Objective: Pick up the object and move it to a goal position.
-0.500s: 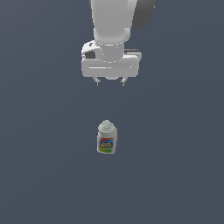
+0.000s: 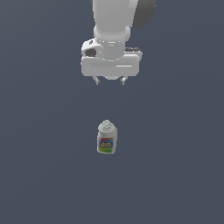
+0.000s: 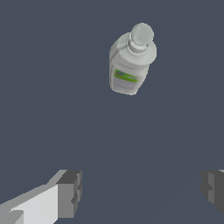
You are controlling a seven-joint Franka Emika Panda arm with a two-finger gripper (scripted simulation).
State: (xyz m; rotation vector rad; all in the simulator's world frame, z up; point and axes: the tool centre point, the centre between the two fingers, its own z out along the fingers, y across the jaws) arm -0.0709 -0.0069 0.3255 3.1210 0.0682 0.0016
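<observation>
You are in the approach step: nothing is held yet, and the lift and carry to the goal are all still to do. The gripper [image 2: 110,80] hangs above the bench [image 2: 39,175] with its jaws spread wide and empty; the wrist view shows one dark pad [image 3: 70,193] on each side of the picture with bare surface between them. The bottle [image 2: 106,138] stands upright out on the open bench, away from any edge you can see, its round white cap up and its coloured label facing the exterior camera. It is well apart from the claw, below it in the exterior view, and in the wrist view it sits off the line between the pads, so you are not yet centred over it. Your next move should be to bring the claw over the cap, straddle the body, descend and only then close. The bottle looks light and narrow; an off-centre touch could tip it. No goal marker is visible.
</observation>
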